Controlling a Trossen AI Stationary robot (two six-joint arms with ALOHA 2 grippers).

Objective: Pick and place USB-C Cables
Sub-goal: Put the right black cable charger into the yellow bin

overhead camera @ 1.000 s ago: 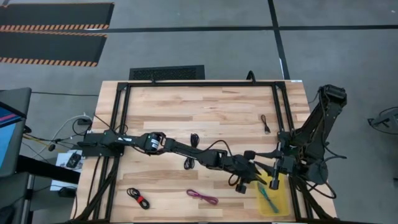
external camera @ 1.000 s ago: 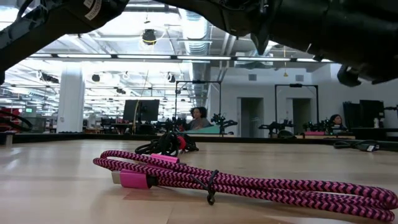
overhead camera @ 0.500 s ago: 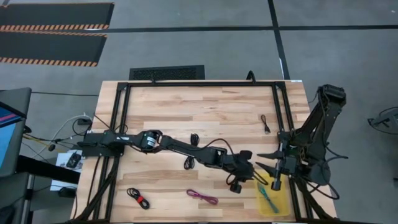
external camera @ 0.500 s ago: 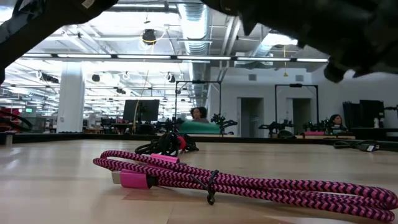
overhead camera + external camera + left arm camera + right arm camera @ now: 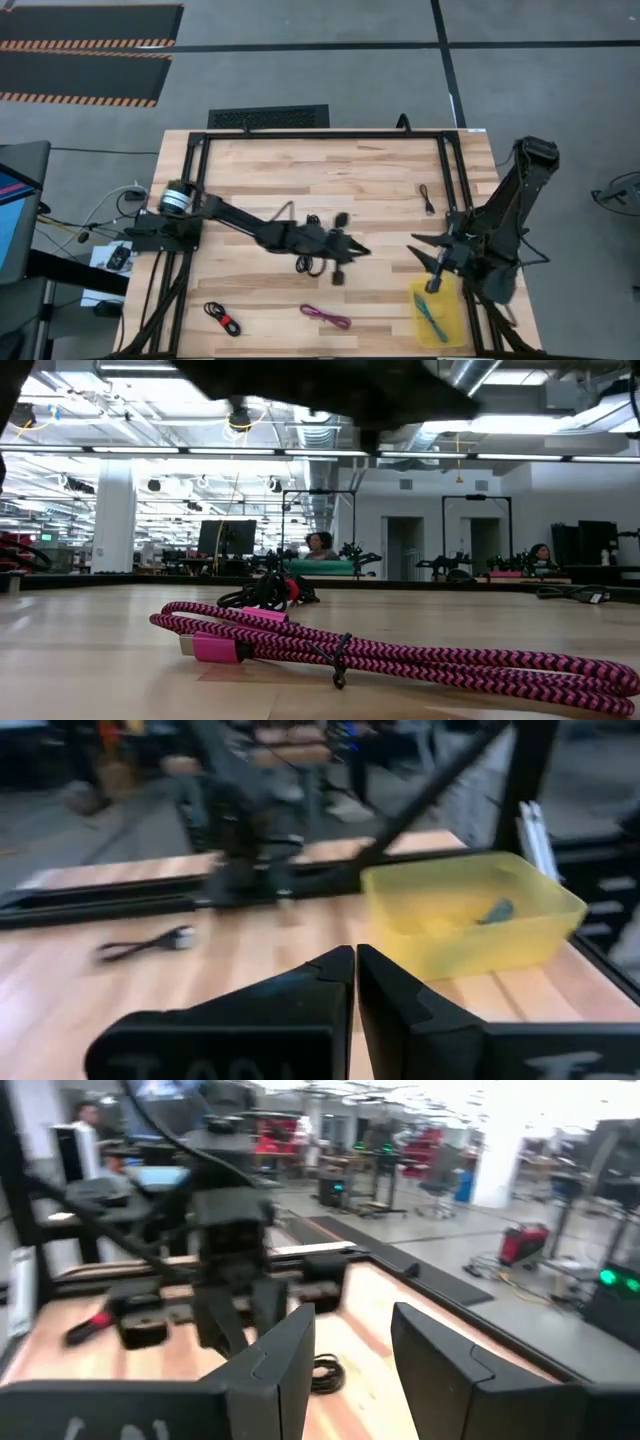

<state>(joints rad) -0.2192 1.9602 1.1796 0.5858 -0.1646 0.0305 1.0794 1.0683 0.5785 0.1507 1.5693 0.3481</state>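
The left gripper point(image 5: 352, 250) hovers mid-surface, jaws closed and empty. The right gripper point(image 5: 425, 252) waits at 3 o'clock, jaws parted, empty. The teal cable point(image 5: 431, 315) lies in the yellow tray point(image 5: 455, 328) at 5 o'clock; the magenta cable point(image 5: 326, 317) lies at 6 o'clock.

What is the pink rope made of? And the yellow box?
The magenta cable looks wrapped in woven fabric: a braided pink-and-black pattern shows, with a smooth, plastic-looking plug end. The yellow tray looks like see-through plastic: glossy, and light passes through its walls.
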